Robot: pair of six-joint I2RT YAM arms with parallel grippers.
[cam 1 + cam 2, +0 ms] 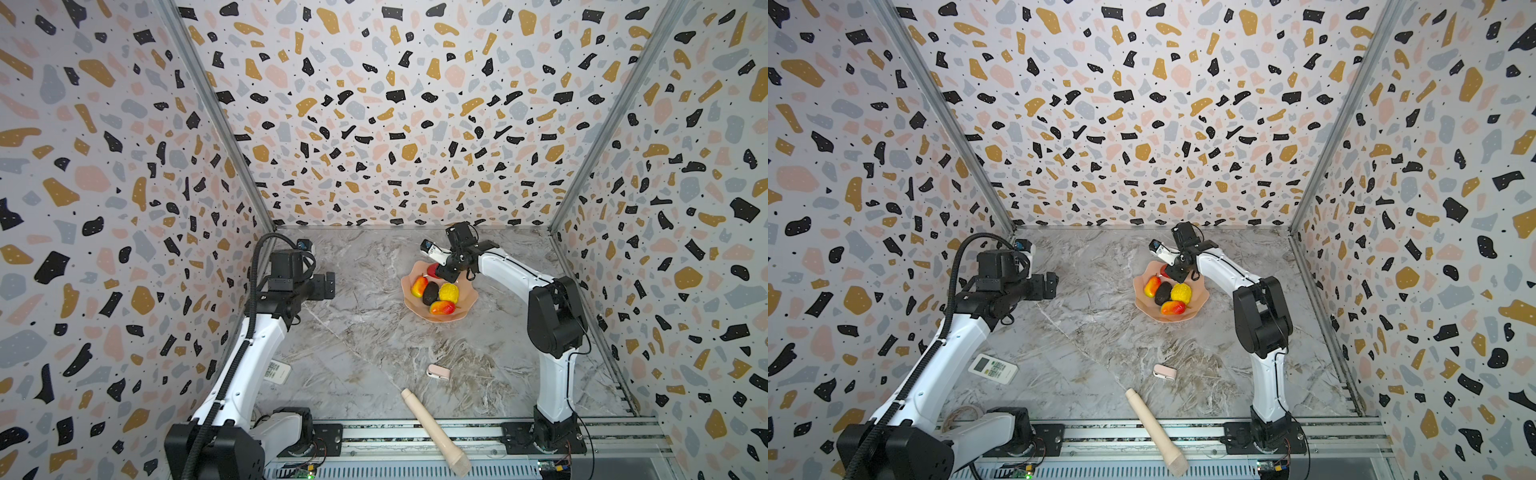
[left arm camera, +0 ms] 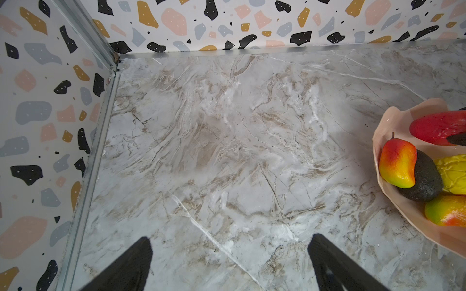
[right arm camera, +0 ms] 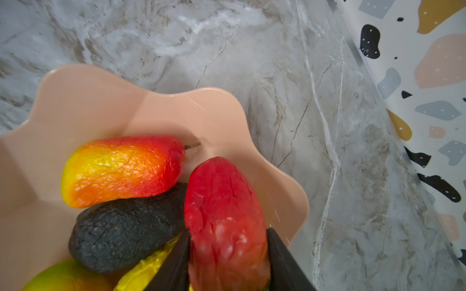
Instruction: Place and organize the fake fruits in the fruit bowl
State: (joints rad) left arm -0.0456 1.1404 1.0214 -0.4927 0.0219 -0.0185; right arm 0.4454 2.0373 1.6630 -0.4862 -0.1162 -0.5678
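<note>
1. The right gripper (image 3: 228, 230) is clamped on the red mango-like fruit, one jaw on each side, over the far side of the fruit bowl (image 3: 100, 100). Honestly can't tell whether the fruit is touching the dish.
2. The bowl sits on the marble worktop (image 1: 365, 332), towards the far edge and a bit right of the middle.
3. Already lying in the bowl are the yellow lumpy fruit (image 1: 449, 292) and the black oval (image 1: 430, 294), which is right up against it. One red-orange-yellow oval (image 1: 419, 286) is pressed to the black one's other side. A second red-orange-yellow oval (image 1: 442, 307) is at the bowl's near side.
4. The left gripper (image 2: 230, 238) is spread wide with nothing between its jaws. It hangs over bare marble, well to the left of the bowl.
5. Other bits: a pink clip (image 1: 438, 372) lies nearer the front edge. A wooden rod (image 1: 434, 432) pokes out over the front edge. A remote (image 1: 993, 368) is by the left edge, next to the left arm.
</note>
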